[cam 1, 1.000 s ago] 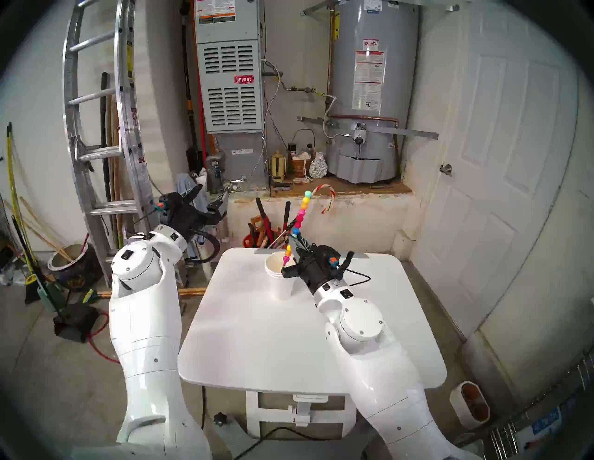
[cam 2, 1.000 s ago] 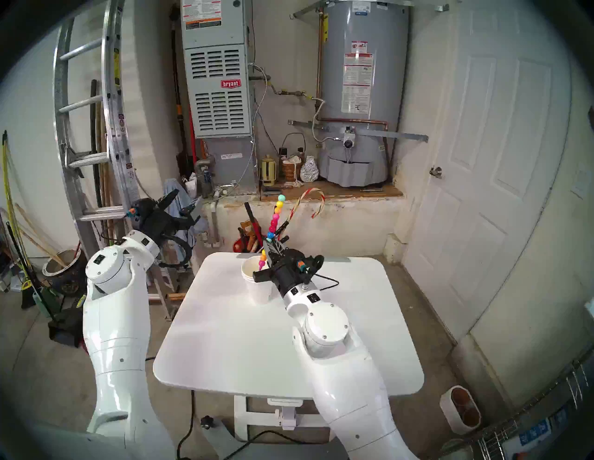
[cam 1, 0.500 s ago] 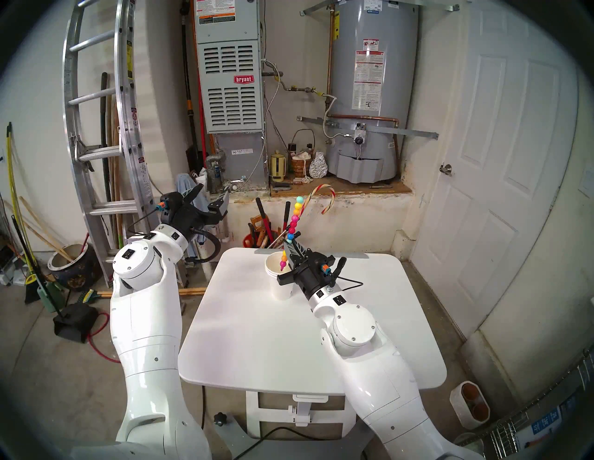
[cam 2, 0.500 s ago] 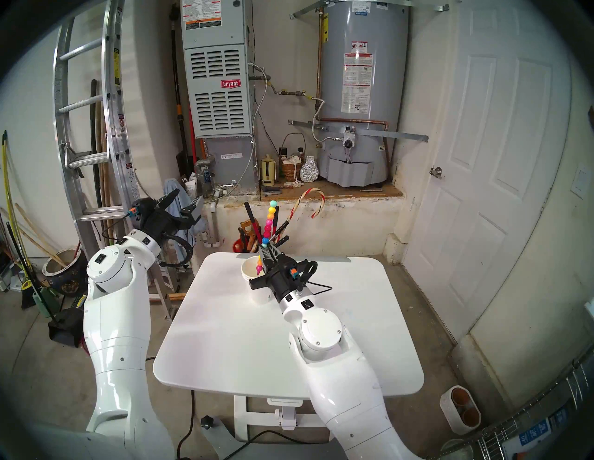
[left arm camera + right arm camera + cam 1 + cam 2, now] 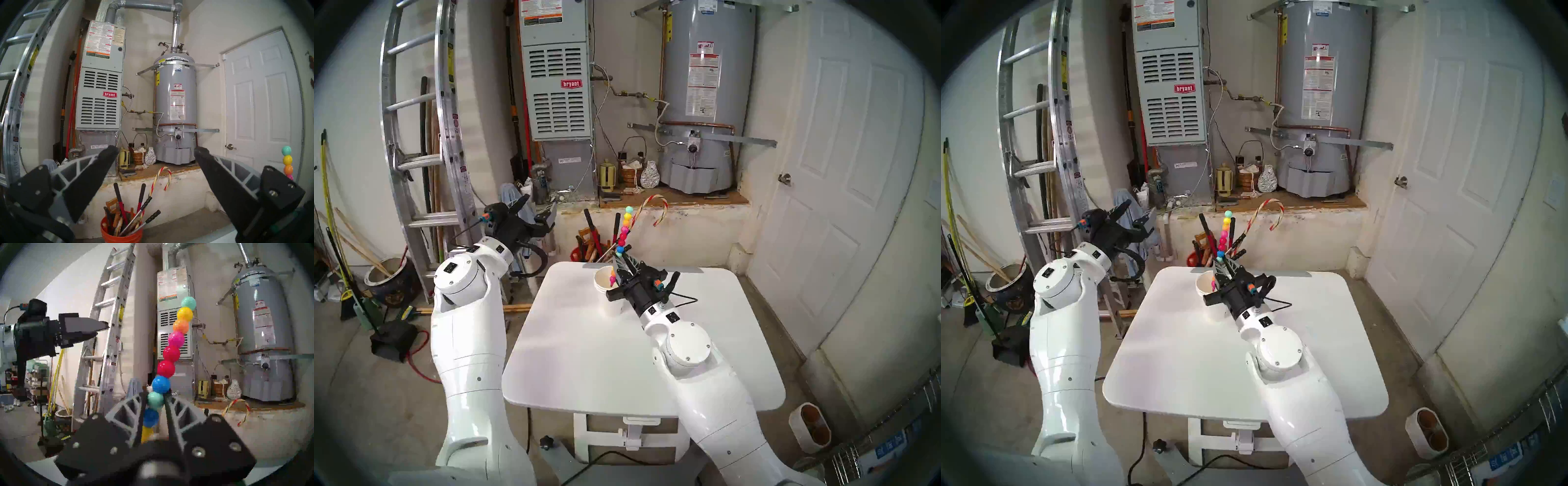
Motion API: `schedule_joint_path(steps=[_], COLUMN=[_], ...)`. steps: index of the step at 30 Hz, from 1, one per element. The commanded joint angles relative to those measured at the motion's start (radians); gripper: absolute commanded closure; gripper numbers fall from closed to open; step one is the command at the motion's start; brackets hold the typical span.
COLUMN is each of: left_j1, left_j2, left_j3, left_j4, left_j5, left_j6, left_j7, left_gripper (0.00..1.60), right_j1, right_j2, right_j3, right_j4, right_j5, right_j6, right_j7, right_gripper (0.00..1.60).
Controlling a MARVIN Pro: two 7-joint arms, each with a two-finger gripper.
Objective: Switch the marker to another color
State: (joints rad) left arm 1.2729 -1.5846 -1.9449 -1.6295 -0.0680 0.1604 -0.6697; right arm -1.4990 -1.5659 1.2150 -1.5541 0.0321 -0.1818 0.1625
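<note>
The marker's (image 5: 171, 354) lower beads drop behind the right tool's (image 5: 155, 401) black body in its wrist view, so its bottom end is hidden there. From the head, the right tool (image 5: 621, 263) covers the marker's (image 5: 623, 234) middle and part of the paper cup's (image 5: 602, 276) far rim; whether the bottom bead touches the cup's inside cannot be told. In the left wrist view the marker (image 5: 287, 160) is cut off behind that tool's finger. The tabletop's (image 5: 585, 356) near right corner lies just right of the right arm.
</note>
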Motion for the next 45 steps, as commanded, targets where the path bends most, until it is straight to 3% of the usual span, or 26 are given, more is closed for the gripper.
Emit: schedule_joint_path(steps=[1, 5, 8, 11, 14, 24, 36, 40, 45], left_j1=[-0.017, -0.016, -0.016, -0.016, -0.017, -0.015, -0.011, -0.010, -0.009], left_j2=[0.002, 0.003, 0.003, 0.004, 0.004, 0.005, 0.006, 0.006, 0.006], left_j3=[0.002, 0.002, 0.003, 0.003, 0.004, 0.005, 0.006, 0.007, 0.007], left_j4=[-0.014, -0.014, -0.014, -0.013, -0.012, -0.013, -0.017, -0.019, -0.021], left_j5=[-0.004, -0.004, -0.005, -0.006, -0.007, -0.009, -0.011, -0.011, -0.012], left_j6=[-0.006, -0.007, -0.008, -0.009, -0.009, -0.009, -0.009, -0.009, -0.010], left_j7=[-0.002, -0.001, -0.001, -0.001, -0.001, 0.000, 0.000, 0.000, 0.000], left_gripper=[0.00, 0.00, 0.00, 0.00, 0.00, 0.00, 0.00, 0.00, 0.00], right_j1=[0.001, -0.007, -0.015, -0.020, -0.024, -0.027, -0.035, -0.038, -0.042], right_j2=[-0.006, -0.005, -0.004, -0.005, -0.004, -0.002, -0.002, -0.002, 0.000], right_j3=[0.002, 0.002, 0.000, 0.000, 0.000, -0.006, -0.007, -0.006, -0.007], right_j4=[-0.030, -0.033, -0.034, -0.034, -0.033, -0.004, -0.006, -0.008, -0.012], right_j5=[0.009, 0.011, 0.012, 0.012, 0.011, -0.009, -0.005, -0.004, -0.002], right_j6=[-0.009, -0.010, -0.014, -0.020, -0.024, -0.061, -0.055, -0.053, -0.050], right_j7=[0.000, 0.000, 0.000, -0.002, -0.002, -0.012, -0.007, -0.007, -0.004], right_gripper=[0.90, 0.88, 1.05, 0.96, 1.06, 0.92, 0.80, 0.55, 0.49])
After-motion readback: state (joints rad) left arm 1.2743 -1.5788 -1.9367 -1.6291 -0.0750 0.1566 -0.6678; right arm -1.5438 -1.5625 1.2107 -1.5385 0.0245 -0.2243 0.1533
